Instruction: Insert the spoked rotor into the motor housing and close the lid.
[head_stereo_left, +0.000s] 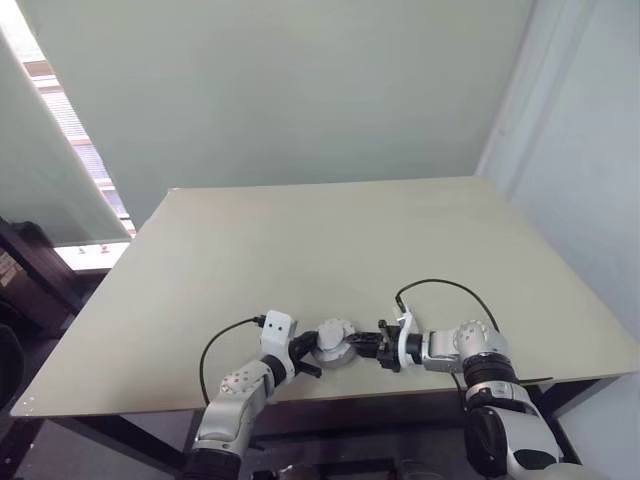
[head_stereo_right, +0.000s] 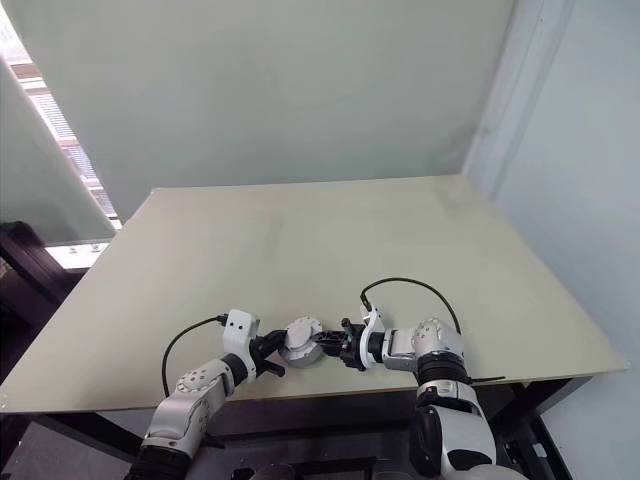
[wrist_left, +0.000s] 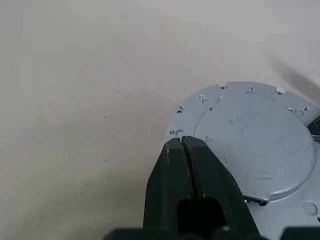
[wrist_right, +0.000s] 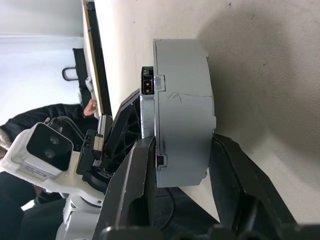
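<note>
Near the front edge of a pale table (head_stereo_left: 330, 240), two robot grippers meet on one small grey round part — the motor housing (head_stereo_left: 334, 341), seen from outside as a closed metal can. The left gripper (head_stereo_left: 303, 357) comes at the motor housing from the robot's left with its two black fingers (wrist_left: 186, 165) pressed together, tips lying on the rim of the housing's flat silvery face; nothing shows between them. The right gripper (head_stereo_left: 370, 347) reaches in from the opposite side. In the right wrist view its fingers (wrist_right: 131, 185) straddle the housing's thick grey side wall, one on each flat face — closed on it, with the pads pressed against both faces, clamping it.

Around the motor housing the table is bare, and a black cable loops over each wrist. Beyond the table, farther from the housing, stand a pale green wall and a grey panel at the right.

The left wrist view gives the housing's scratched face and small holes around its flange. The right wrist view instead shows its edge-on profile, a small dark connector socket on the side, the left arm's white camera block, and a person in dark clothing past the table edge.
</note>
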